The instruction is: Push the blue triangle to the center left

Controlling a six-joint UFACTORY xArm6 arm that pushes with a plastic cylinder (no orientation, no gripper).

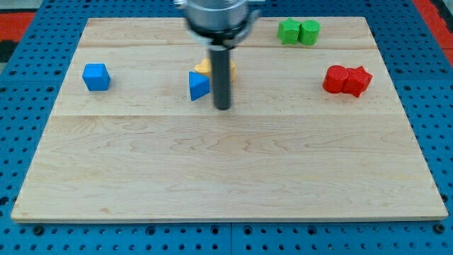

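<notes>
No writing showed anywhere; my tip (222,108), a bare rod without any pincer, stood just right of the blue triangular block (199,86).

straight dark grey rod, my tip (222,108) blunt and round, blurred silvery metal collar above

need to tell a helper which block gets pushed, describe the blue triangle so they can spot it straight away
Start at the pale wooden board and look at its upper middle, where the straight dark rod comes down. The small blue triangle block sits just to the view's left of my tip, in front of a yellow block. It is wedge-shaped, unlike the blue cube near the view's left edge.
</notes>
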